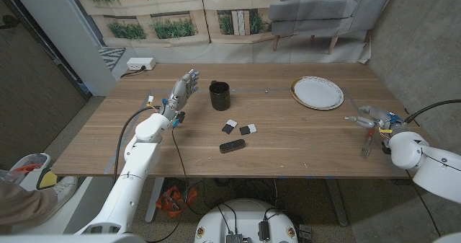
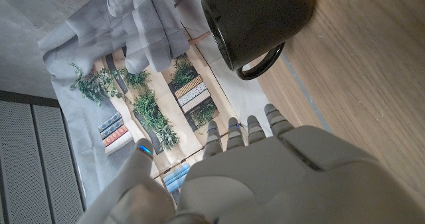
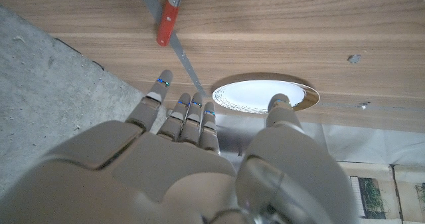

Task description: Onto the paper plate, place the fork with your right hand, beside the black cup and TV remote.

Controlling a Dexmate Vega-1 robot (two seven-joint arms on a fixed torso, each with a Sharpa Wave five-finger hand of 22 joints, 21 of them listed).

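Note:
The fork [image 1: 367, 143] has a red handle and lies on the table near the right front edge; its red handle [image 3: 169, 16] also shows in the right wrist view. My right hand [image 1: 373, 116] hovers just beyond the fork with fingers apart, holding nothing. The white paper plate [image 1: 318, 92] with a gold rim sits at the back right, ahead of that hand, and its rim [image 3: 264, 94] shows past my fingertips. The black cup [image 1: 220, 96] stands mid-table, seen close as the mug [image 2: 255, 18]. The dark TV remote [image 1: 232, 146] lies nearer the front. My left hand [image 1: 183, 90] is raised left of the cup, fingers spread.
Two small black-and-white blocks [image 1: 230, 126] [image 1: 248, 130] lie between the cup and the remote. A white power strip [image 1: 140, 64] sits at the table's back left corner. The table's right edge [image 1: 403, 113] runs close to my right hand. A backdrop printed with a grey sofa hangs behind the table.

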